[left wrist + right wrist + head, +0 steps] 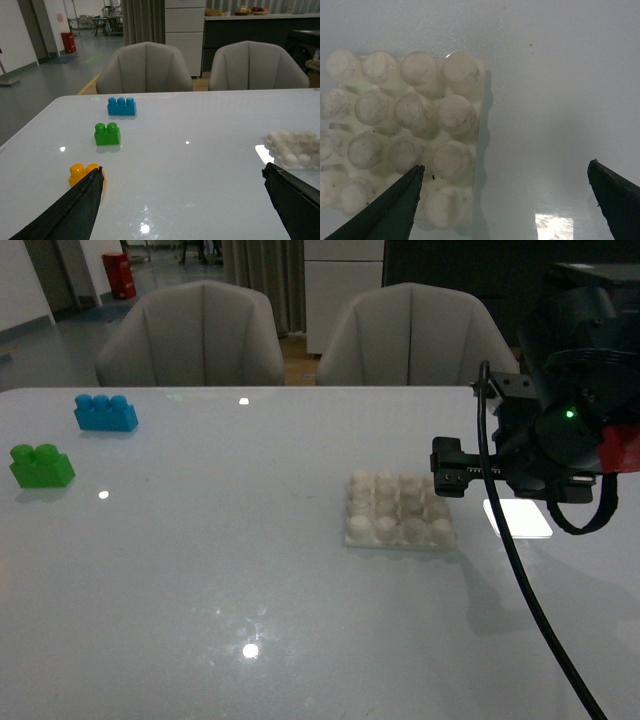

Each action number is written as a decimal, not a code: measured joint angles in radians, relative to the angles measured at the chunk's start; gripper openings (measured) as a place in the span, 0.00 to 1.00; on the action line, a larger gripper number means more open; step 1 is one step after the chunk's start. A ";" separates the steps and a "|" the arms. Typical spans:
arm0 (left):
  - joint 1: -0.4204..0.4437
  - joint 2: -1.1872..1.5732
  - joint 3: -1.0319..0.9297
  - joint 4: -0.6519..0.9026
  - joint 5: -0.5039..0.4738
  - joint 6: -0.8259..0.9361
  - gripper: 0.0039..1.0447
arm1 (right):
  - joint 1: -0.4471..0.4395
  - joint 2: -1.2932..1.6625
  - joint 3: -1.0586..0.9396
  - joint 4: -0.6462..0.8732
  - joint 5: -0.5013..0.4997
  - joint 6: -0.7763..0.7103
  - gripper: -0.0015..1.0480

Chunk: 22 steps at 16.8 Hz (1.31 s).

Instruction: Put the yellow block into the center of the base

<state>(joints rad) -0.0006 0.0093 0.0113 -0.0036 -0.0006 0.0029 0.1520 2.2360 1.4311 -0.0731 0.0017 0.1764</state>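
Observation:
The yellow block (79, 172) lies on the white table near my left gripper (182, 172), partly hidden behind one of its fingers (80, 205); it is outside the front view. That gripper is open and holds nothing. The base (400, 510) is a white studded plate right of the table's middle, with no brick on it, and also shows at the edge of the left wrist view as the base (292, 150). My right gripper (505, 170) hangs open above the table beside the base (400, 130), one finger (390, 210) overlapping its edge studs.
A green brick (42, 465) and a blue brick (105, 412) sit at the far left of the table. A bright white square (517, 517) of reflected light shows on the table right of the base, under the right arm (560, 430). Two grey chairs (190, 335) stand behind the table.

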 joint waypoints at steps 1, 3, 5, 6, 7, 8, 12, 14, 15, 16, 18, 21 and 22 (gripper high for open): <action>0.000 0.000 0.000 0.000 0.000 0.000 0.94 | 0.002 0.026 0.031 -0.018 -0.006 0.008 0.94; 0.000 0.000 0.000 0.000 0.000 0.000 0.94 | 0.008 0.074 0.088 -0.039 -0.015 0.019 0.94; 0.000 0.000 0.000 0.000 0.000 0.000 0.94 | 0.020 0.102 0.114 -0.041 -0.030 0.018 0.94; 0.000 0.000 0.000 0.000 0.000 0.000 0.94 | 0.026 0.116 0.135 -0.038 -0.035 0.019 0.94; 0.000 0.000 0.000 0.000 0.000 0.000 0.94 | 0.033 0.128 0.150 -0.037 -0.044 0.019 0.94; 0.000 0.000 0.000 0.000 0.000 0.000 0.94 | 0.038 0.135 0.164 -0.035 -0.050 0.023 0.94; 0.000 0.000 0.000 0.000 0.000 0.000 0.94 | 0.040 0.172 0.193 -0.068 -0.075 0.066 0.94; 0.000 0.000 0.000 0.000 0.000 0.000 0.94 | 0.047 0.184 0.193 -0.062 -0.082 0.087 0.94; 0.000 0.000 0.000 0.000 0.000 0.000 0.94 | 0.053 0.185 0.193 -0.057 -0.083 0.097 0.94; 0.000 0.000 0.000 0.000 0.000 0.000 0.94 | 0.058 0.187 0.193 -0.051 -0.087 0.101 0.94; 0.000 0.000 0.000 0.000 0.000 0.000 0.94 | 0.066 0.193 0.197 -0.046 -0.088 0.104 0.94; 0.000 0.000 0.000 0.000 0.000 0.000 0.94 | 0.092 0.198 0.197 -0.034 -0.097 0.104 0.94; 0.000 0.000 0.000 0.000 0.000 0.000 0.94 | 0.107 0.198 0.197 -0.032 -0.105 0.107 0.94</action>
<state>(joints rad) -0.0006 0.0093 0.0113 -0.0032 -0.0010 0.0029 0.2592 2.4336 1.6279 -0.1051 -0.1032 0.2832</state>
